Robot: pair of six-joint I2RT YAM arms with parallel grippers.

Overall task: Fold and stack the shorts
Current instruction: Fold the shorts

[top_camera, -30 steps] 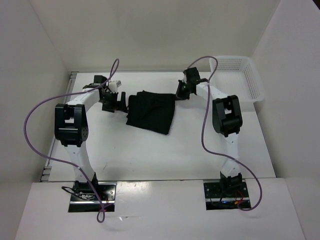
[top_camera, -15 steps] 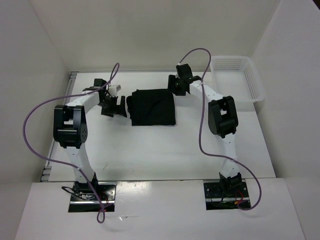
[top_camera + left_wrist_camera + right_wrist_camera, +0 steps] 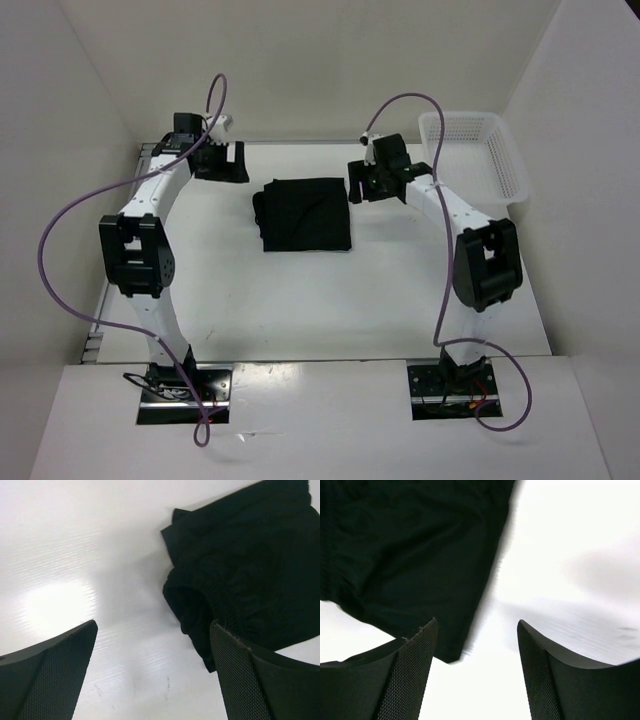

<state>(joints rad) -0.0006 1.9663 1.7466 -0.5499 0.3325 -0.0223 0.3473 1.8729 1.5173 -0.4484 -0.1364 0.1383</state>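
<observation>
The black shorts (image 3: 305, 213) lie folded into a flat rectangle at the middle back of the table. My left gripper (image 3: 220, 162) hovers open near the far left, apart from the cloth. In the left wrist view the shorts (image 3: 250, 565) fill the upper right and my left gripper (image 3: 154, 630) has only bare table between its fingers. My right gripper (image 3: 364, 186) stands open just off the cloth's right edge. In the right wrist view the shorts (image 3: 410, 545) lie at the upper left, and nothing sits inside my right gripper (image 3: 477, 630).
A white mesh basket (image 3: 470, 117) stands at the back right corner, close behind the right arm. White walls enclose the table on the left, back and right. Purple cables loop off both arms.
My right gripper opened and let go of the shorts, then drew back to the right. The shorts settled into a flat folded rectangle. My left arm swung toward the far left corner.
</observation>
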